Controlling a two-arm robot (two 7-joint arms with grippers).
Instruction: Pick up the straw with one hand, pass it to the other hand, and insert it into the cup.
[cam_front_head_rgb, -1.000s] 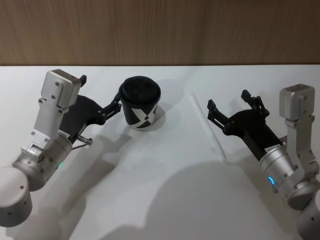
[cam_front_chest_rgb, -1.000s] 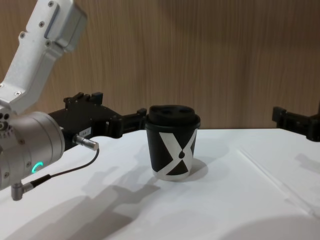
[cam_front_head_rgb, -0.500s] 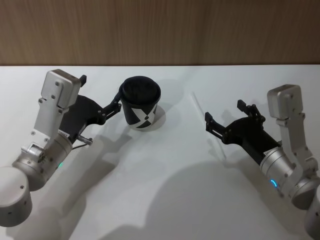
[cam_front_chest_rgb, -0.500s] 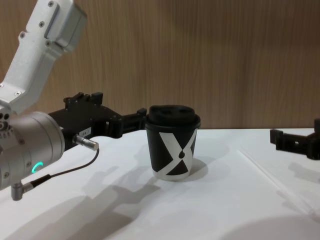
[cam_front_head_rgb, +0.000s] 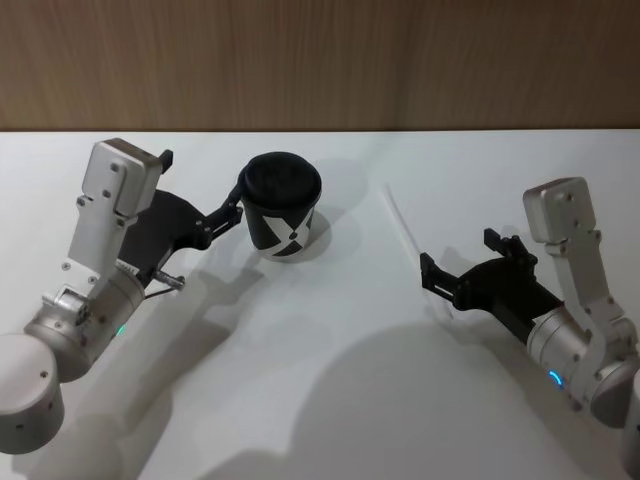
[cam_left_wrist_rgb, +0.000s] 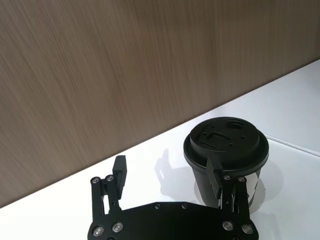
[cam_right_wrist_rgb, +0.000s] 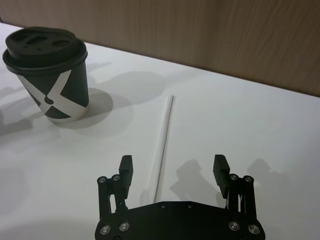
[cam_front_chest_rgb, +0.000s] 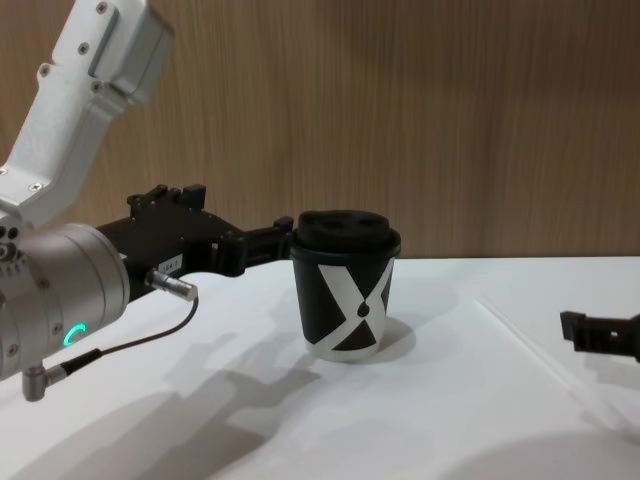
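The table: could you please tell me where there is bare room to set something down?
Free: between the cup and the straw, and the near middle of the table between the arms. Crowded: left of the cup, beside the left gripper, and the straw's near end, at the right gripper.

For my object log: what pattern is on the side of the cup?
The cup is black with a bold white X, clearest in the chest view.

The cup (cam_front_chest_rgb: 346, 300) bears a bold white X-like mark; no words or numbers can be read.
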